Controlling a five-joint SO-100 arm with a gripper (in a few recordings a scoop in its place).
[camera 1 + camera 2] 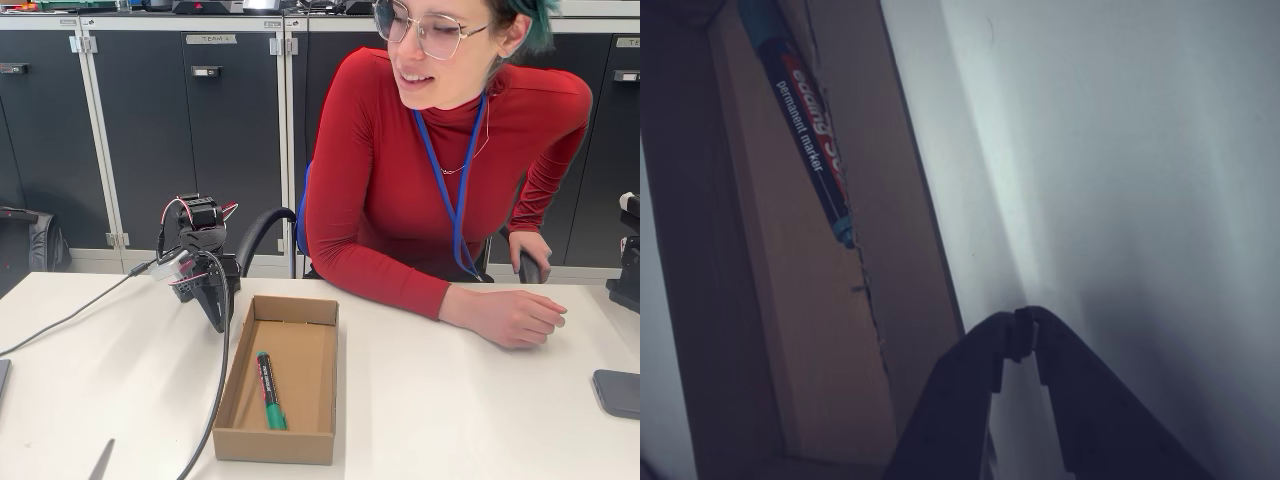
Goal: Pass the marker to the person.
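Looking at the fixed view first, I see the marker (269, 390) lying flat on the floor of an open cardboard box (322, 378) on the white bench (450, 410), green cap toward the near end, barrel pointing away toward the person (440, 160). The low walls keep it from rolling, which I judge makes it an easy target from above but awkward from the side. My arm sits folded just beyond the box's far left corner, its hand (212, 300) hanging down over the bench outside the box. The person leans in from behind the bench, one forearm laid on it with the hand (512, 316) resting loosely closed, well apart from the box; I read that as waiting for the handover, not reaching yet. A thin grey pointed object (101, 462) lies at the near left edge; I'll leave it alone.

In the wrist view, the hand (1025, 335) has its fingertips touching, closed on nothing, over bare bench just beside the box wall (915, 230). The marker (805, 125) lies inside the box, up and left of the fingertips, so I judge the pickup has not begun: I'd need to open the hand and move it over the wall.
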